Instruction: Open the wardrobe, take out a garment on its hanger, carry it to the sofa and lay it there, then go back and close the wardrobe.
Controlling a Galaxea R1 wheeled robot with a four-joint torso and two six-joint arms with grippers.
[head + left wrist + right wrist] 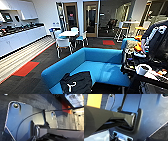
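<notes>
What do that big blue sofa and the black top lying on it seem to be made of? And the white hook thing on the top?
The sofa looks upholstered in smooth matte blue fabric, with no sheen. The black top seems a soft knit cloth, since it lies rumpled in folds at the seat's near end. The hanger on it looks like thin white plastic, though coated wire is possible.

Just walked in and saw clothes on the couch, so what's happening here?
A black long-sleeved top lies on the near seat of the bright blue upholstered sofa, with its thin white hanger resting on the fabric. Nothing is gripping it at this moment. A person in dark clothing stands at the right beside a cluttered dark cart. Behind the sofa, white chairs surround a small white table.
</notes>
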